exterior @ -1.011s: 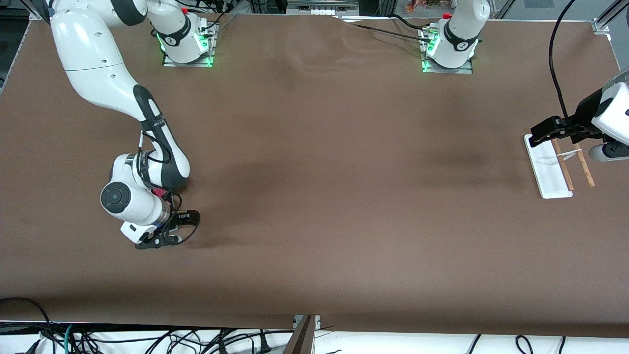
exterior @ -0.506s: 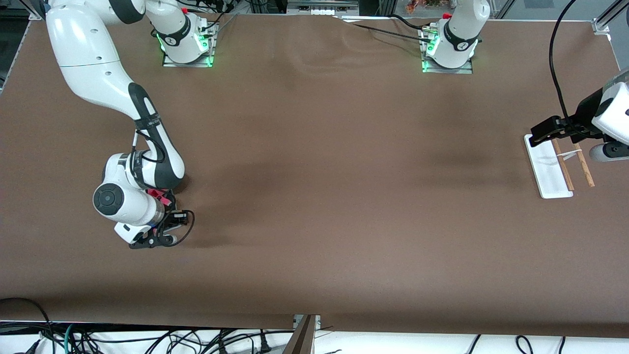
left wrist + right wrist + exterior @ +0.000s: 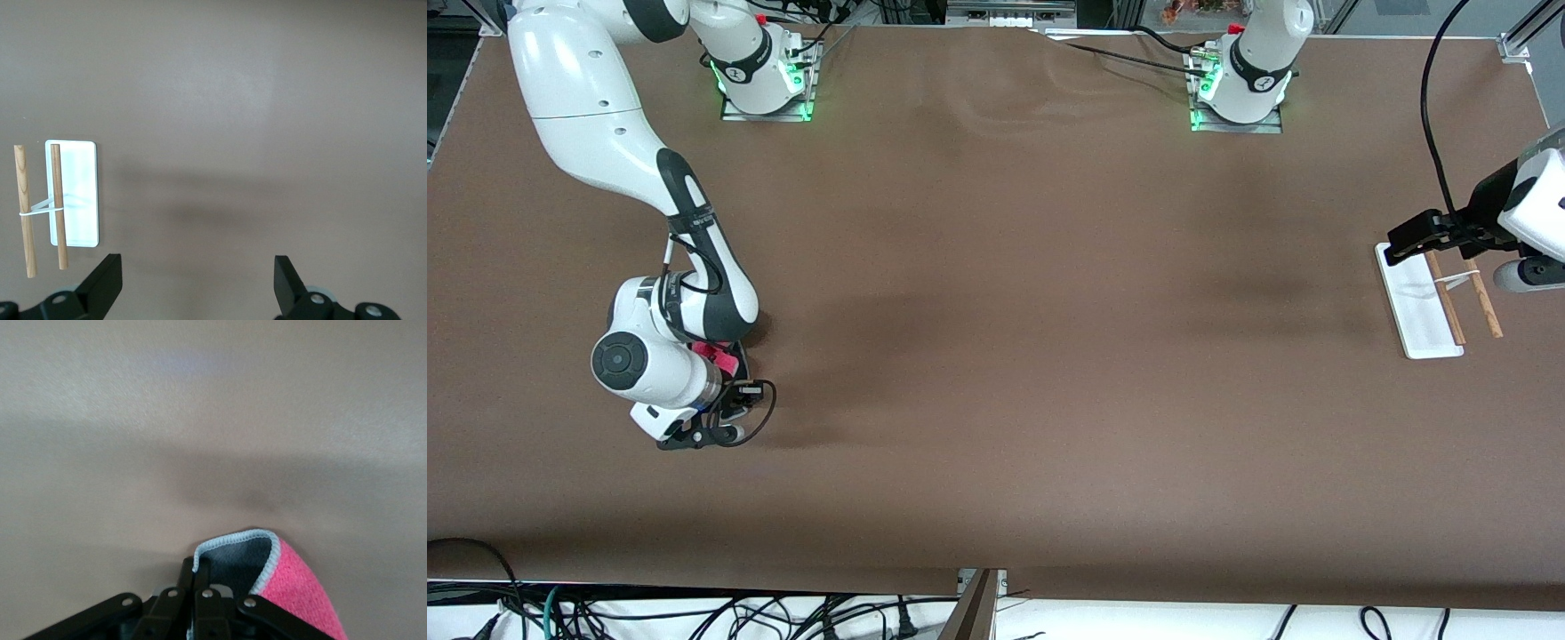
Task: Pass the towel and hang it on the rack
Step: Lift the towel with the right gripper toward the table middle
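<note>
The towel [image 3: 297,590] shows pink on one face and dark grey on the other, with pale edging. My right gripper [image 3: 202,572] is shut on its edge, low over the table near the right arm's end. In the front view a bit of pink towel [image 3: 717,356] shows under the right gripper [image 3: 725,384]. The rack [image 3: 1418,307] has a white base and two brown rods [image 3: 1449,307] and stands at the left arm's end of the table. My left gripper [image 3: 1409,238] hangs over the rack's end nearest the bases. It is open and empty [image 3: 198,287], and the rack [image 3: 79,200] lies beside it.
Bare brown table [image 3: 1032,338] spreads between the two arms. Cables lie along the table edge nearest the front camera [image 3: 694,613]. A black cable [image 3: 1432,116] hangs above the left arm's wrist.
My right gripper has shifted slightly toward the right arm's end of the table with the towel, and more pink shows. The left arm has not moved.
</note>
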Tool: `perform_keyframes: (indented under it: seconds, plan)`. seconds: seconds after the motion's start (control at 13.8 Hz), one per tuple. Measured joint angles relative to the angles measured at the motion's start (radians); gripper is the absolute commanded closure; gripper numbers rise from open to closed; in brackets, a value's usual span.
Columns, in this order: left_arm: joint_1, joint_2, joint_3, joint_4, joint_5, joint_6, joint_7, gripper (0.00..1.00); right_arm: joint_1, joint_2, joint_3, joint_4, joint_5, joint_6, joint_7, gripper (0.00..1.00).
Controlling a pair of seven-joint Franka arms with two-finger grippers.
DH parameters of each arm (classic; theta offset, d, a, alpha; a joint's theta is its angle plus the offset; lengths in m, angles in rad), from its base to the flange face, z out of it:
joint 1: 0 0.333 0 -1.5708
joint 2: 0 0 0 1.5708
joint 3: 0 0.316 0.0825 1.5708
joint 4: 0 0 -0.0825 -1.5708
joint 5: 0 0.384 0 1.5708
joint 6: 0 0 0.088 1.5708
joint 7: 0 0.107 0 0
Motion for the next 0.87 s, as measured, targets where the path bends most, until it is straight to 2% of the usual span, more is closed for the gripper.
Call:
perform_keyframes:
  seconds: [0.14, 0.51, 0.65, 0.87]
  plan:
    - [0.000, 0.000, 0.000, 0.000, 0.000, 0.000, 0.000, 0.00, 0.001, -0.027, 0.002, 0.068, 0.000, -0.083, 0.000, 1.00]
    - [0.000, 0.000, 0.001, 0.000, 0.000, 0.000, 0.000, 0.00, 0.045, -0.118, 0.055, 0.365, 0.008, -0.428, 0.034, 1.00]
    - [0.000, 0.000, 0.001, 0.000, 0.000, 0.001, 0.000, 0.00, 0.125, -0.124, 0.062, 0.439, 0.008, -0.460, 0.161, 1.00]
    - [0.000, 0.000, 0.003, 0.000, -0.021, 0.023, 0.000, 0.00, 0.243, -0.123, 0.062, 0.484, 0.008, -0.461, 0.369, 1.00]
